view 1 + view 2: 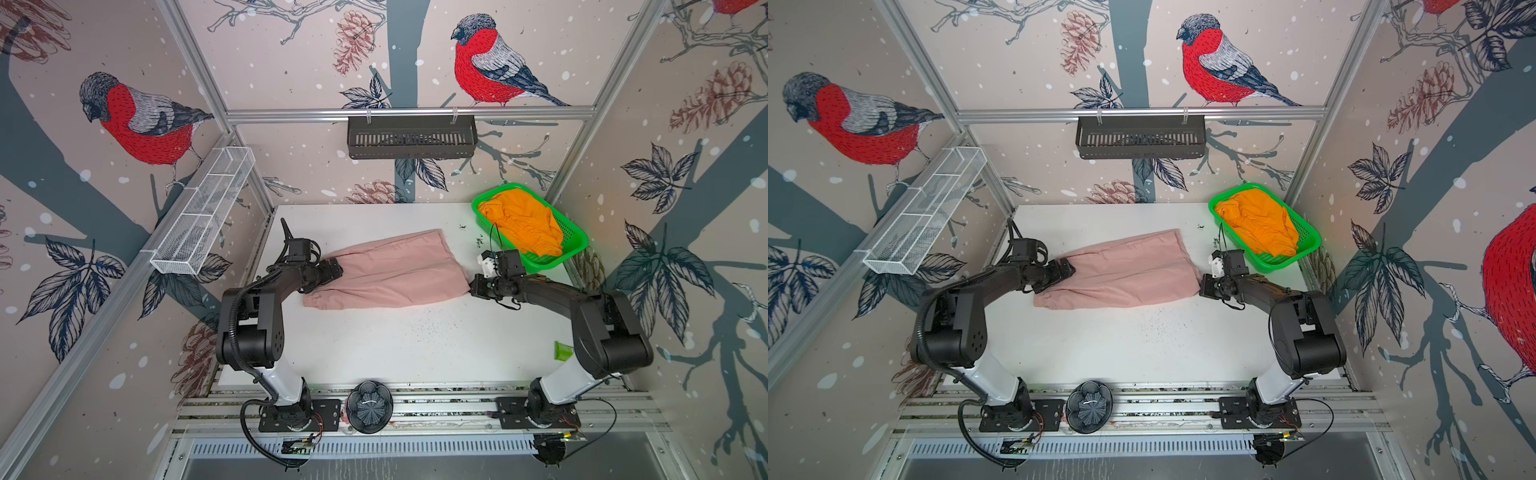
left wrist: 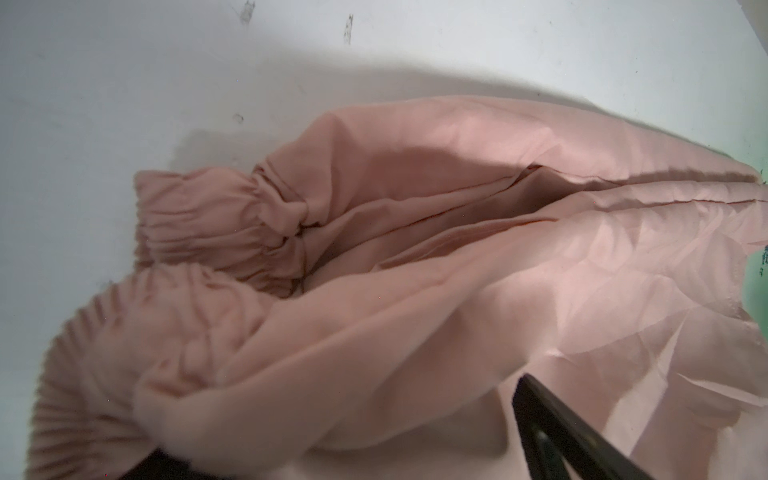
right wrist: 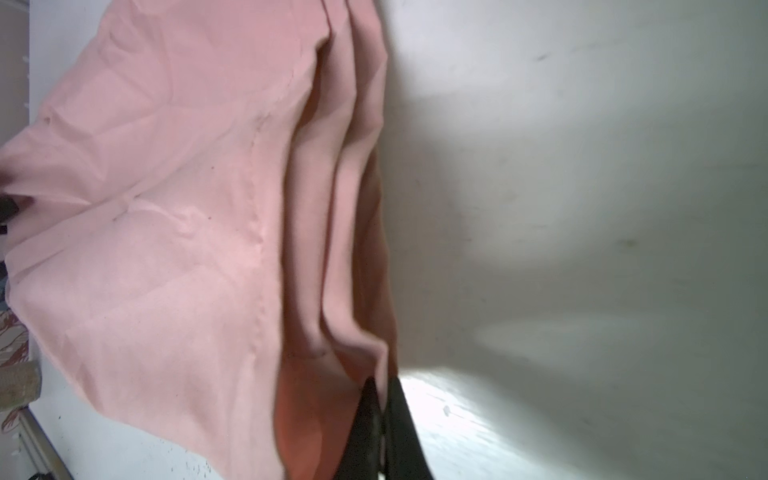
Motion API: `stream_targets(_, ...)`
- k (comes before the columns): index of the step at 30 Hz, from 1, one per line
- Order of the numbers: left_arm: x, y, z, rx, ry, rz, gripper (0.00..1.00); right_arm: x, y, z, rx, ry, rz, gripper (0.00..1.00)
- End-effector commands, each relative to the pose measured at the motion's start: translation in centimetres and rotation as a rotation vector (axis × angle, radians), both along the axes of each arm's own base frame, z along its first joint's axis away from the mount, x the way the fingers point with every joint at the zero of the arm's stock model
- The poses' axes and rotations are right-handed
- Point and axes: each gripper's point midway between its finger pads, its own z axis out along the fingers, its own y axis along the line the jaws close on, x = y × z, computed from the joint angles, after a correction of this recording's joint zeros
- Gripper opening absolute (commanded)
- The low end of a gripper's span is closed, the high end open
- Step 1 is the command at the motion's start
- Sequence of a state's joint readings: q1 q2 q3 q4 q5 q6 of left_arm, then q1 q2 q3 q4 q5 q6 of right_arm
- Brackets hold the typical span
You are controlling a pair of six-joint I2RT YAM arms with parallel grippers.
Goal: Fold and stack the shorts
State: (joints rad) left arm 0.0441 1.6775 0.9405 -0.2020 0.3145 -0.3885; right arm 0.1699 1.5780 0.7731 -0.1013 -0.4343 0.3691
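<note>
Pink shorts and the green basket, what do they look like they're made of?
The pink shorts: thin woven cloth, perhaps cotton or a blend, matte. It creases finely, drapes in soft folds and gathers at the waistband. The basket: probably moulded plastic, bright green with a slight sheen. Its walls are a stiff, regular mesh.
</note>
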Motion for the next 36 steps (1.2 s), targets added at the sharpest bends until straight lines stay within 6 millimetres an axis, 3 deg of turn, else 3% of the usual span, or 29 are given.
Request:
stream_targets(1, -1.1, -0.5, 0.3, -0.009, 0.024, -0.007, 0.98, -1.9, -2.5, -0.3, -0.074, 0.054, -0.078, 0.01)
stream_targets(2, -1.3, -0.8, 0.6, -0.013, 0.025, -0.014, 0.98, -2.3, -3.1, -0.4, -0.083, 0.062, -0.097, 0.01)
stream_targets(4, -1.5, -1.3, 1.7, -0.029, 0.012, -0.027, 0.98, -3.0, -4.0, -0.5, -0.095, 0.075, -0.126, 0.28)
stream_targets(8, -1.1, -2.7, 6.0, -0.098, -0.057, -0.073, 0.98, -2.8, -6.5, 0.6, -0.128, 0.061, -0.186, 0.46)
stream_targets(10, -0.2, -2.8, 9.4, -0.097, -0.132, -0.088, 0.98, -2.1, -7.8, 2.3, -0.135, 0.020, -0.220, 0.49)
stream_targets(12, 0.2, -2.7, 11.4, -0.078, -0.189, -0.096, 0.98, -1.2, -8.3, 4.5, -0.144, -0.036, -0.229, 0.50)
stream_targets(14, 1.1, -2.6, 12.1, -0.065, -0.238, -0.102, 0.98, 0.0, -6.5, 6.9, -0.137, -0.126, -0.172, 0.50)
stream_targets(18, 3.2, -2.9, 10.6, -0.083, -0.268, -0.121, 0.98, 1.2, 1.2, 9.1, -0.084, -0.228, 0.010, 0.50)
stream_targets(20, 3.9, -2.7, 8.7, -0.078, -0.249, -0.117, 0.98, 1.4, 4.5, 8.6, -0.054, -0.223, 0.075, 0.49)
stream_targets(23, 4.7, -2.8, 6.6, -0.091, -0.241, -0.112, 0.98, 1.2, 7.1, 6.5, -0.022, -0.184, 0.112, 0.44)
stream_targets(26, 5.3, -3.7, 5.4, -0.144, -0.249, -0.132, 0.98, 0.8, 7.1, 3.9, -0.009, -0.128, 0.092, 0.34)
stream_targets(29, 5.1, -4.6, 3.8, -0.177, -0.226, -0.145, 0.98, -0.1, 5.8, 0.8, -0.024, -0.037, 0.046, 0.30)
stream_targets(33, 3.8, -5.3, 1.6, -0.175, -0.182, -0.149, 0.98, -1.3, 3.0, -1.9, -0.040, 0.036, -0.032, 0.25)
stream_targets(36, 3.2, -7.0, 1.3, -0.191, -0.181, -0.169, 0.98, -1.7, 0.4, -2.9, -0.063, 0.063, -0.086, 0.24)
